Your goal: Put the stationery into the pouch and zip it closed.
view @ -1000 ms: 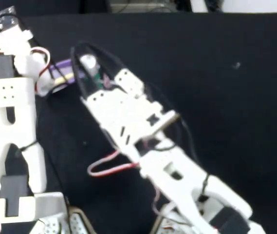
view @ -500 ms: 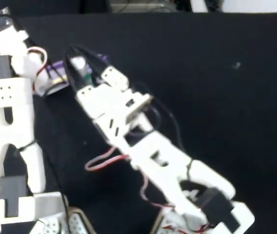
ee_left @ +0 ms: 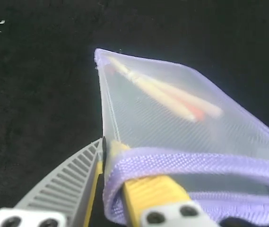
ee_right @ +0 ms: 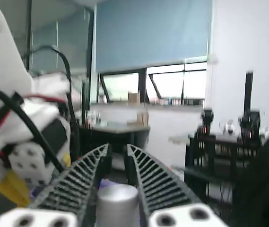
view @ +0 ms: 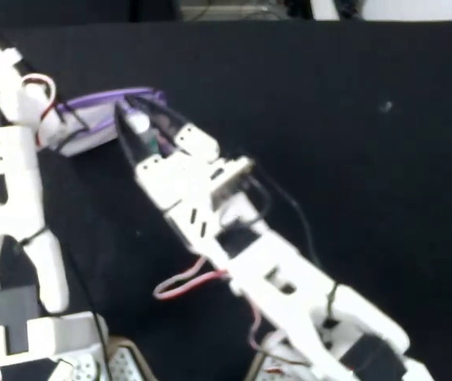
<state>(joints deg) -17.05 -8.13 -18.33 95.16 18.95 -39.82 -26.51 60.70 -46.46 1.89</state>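
Table point(view: 368, 159), black, lies under both my arms. The clear pouch point(ee_left: 172, 127) is pinched at its purple zip edge in my left gripper point(ee_left: 107, 144), with two pencils point(ee_left: 167, 97) inside. My right gripper point(ee_right: 117, 149) clamps a pale cylinder point(ee_right: 117, 203) just beside that purple edge.

The pouch point(ee_left: 172, 127) is translucent mesh plastic edged in woven purple cloth, on a matt black table point(view: 353, 119).

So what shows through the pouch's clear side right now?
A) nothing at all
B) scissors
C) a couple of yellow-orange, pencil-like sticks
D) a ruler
C: the left wrist view shows the yellow-orange sticks lying inside the pouch, seen through its translucent wall.
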